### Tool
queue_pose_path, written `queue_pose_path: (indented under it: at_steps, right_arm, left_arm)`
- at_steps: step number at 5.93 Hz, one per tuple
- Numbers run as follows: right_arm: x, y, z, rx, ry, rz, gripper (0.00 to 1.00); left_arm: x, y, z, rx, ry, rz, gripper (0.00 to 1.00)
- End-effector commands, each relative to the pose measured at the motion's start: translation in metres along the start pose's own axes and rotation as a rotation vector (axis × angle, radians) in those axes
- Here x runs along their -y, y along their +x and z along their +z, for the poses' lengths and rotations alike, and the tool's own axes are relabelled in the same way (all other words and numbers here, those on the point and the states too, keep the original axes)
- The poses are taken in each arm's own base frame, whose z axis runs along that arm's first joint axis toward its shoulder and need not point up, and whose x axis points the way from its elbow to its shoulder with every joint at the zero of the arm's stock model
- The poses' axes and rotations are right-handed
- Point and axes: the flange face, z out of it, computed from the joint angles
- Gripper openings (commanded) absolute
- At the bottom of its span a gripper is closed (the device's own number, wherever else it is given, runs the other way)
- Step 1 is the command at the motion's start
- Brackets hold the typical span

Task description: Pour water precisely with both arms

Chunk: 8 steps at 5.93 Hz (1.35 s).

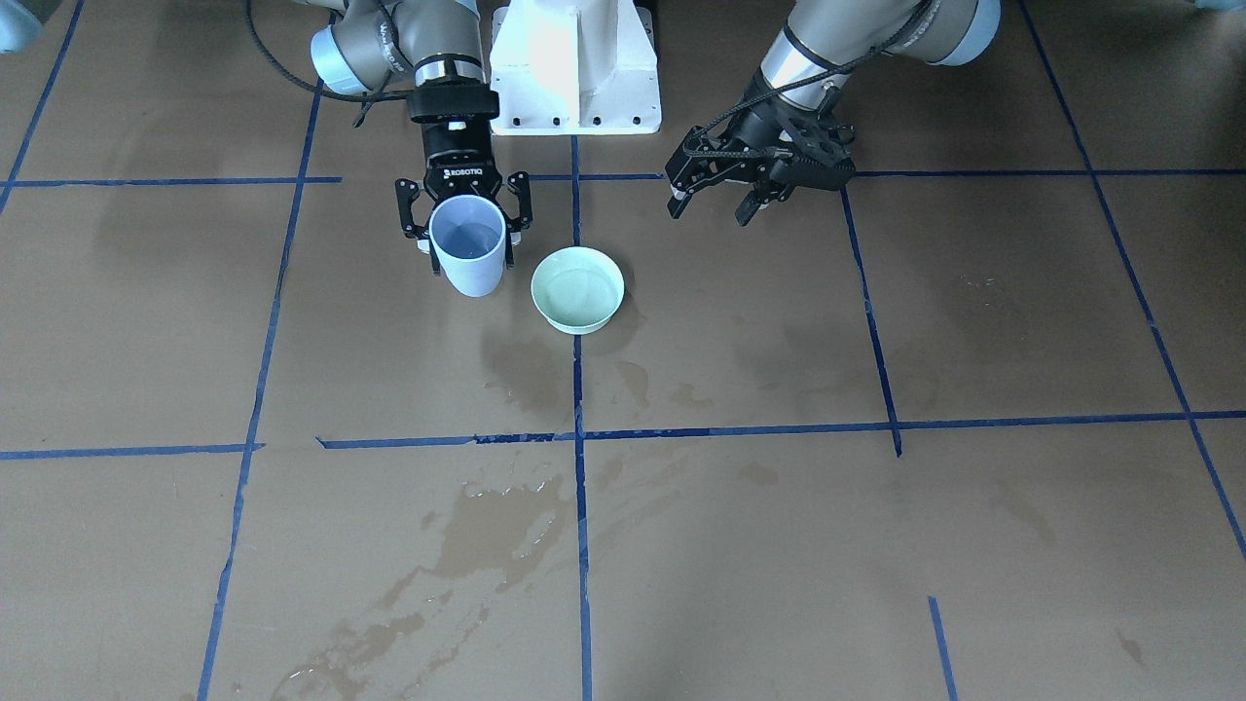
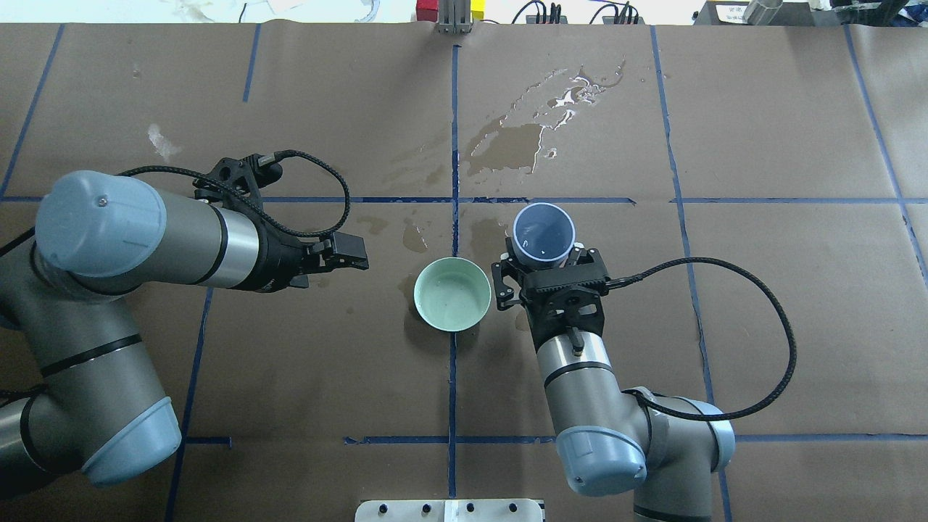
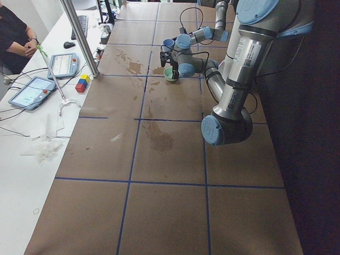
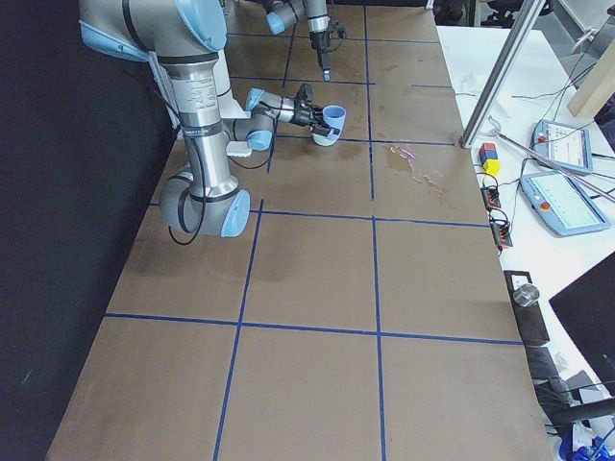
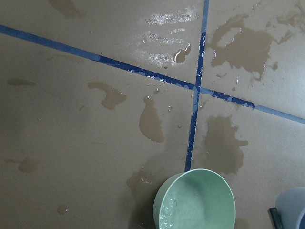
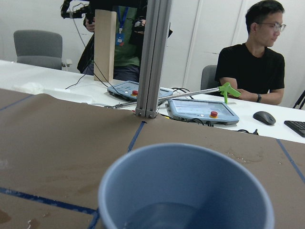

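My right gripper (image 1: 467, 241) is shut on a pale blue cup (image 1: 468, 255) and holds it upright just beside a mint-green bowl (image 1: 576, 289). The cup holds some clear water (image 1: 467, 237), which also shows in the right wrist view (image 6: 162, 214). The bowl (image 2: 452, 293) has a little water at its bottom (image 5: 167, 217). My left gripper (image 1: 715, 202) hangs open and empty on the bowl's other side, a short way off and above the table. Both arms reach in from the robot's side.
The brown paper, marked with blue tape lines (image 2: 454, 145), has dark wet stains and a glinting spilled puddle (image 2: 569, 94) beyond the bowl. The white pedestal (image 1: 574, 63) stands between the arms. People are at the table's far side (image 6: 252, 67), with tablets (image 6: 200, 109) there.
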Motion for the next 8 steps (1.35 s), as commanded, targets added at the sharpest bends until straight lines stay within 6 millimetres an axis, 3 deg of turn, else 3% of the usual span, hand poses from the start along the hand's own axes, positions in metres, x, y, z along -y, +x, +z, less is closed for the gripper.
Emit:
queue_pose_path:
  at_steps: [1,4,5,6,7,8]
  right_arm:
    - [0.000,0.066,-0.011,-0.018,0.006,0.122,0.00]
    - [-0.019,0.243,-0.018,-0.057,0.044,0.166,0.00]
    - [-0.025,0.286,-0.023,-0.073,0.046,0.150,0.01]
    - [-0.041,0.317,-0.014,-0.109,0.049,0.114,0.01]
    - [-0.073,0.350,-0.004,-0.120,0.047,0.159,0.00]
    - [-0.088,0.381,-0.004,-0.112,0.047,0.167,0.00]
  left_arm:
    - [0.001,-0.001,0.001,0.005,0.027,0.000,1.00]
    - [-0.001,0.007,-0.003,-0.012,0.027,0.006,1.00]
    - [-0.001,0.007,-0.007,-0.017,0.028,0.007,1.00]
    - [0.000,0.002,-0.007,-0.008,0.029,0.004,1.00]
    - [0.001,0.000,-0.006,-0.004,0.030,0.000,1.00]
    - [-0.002,-0.005,-0.003,0.010,0.024,-0.002,1.00]
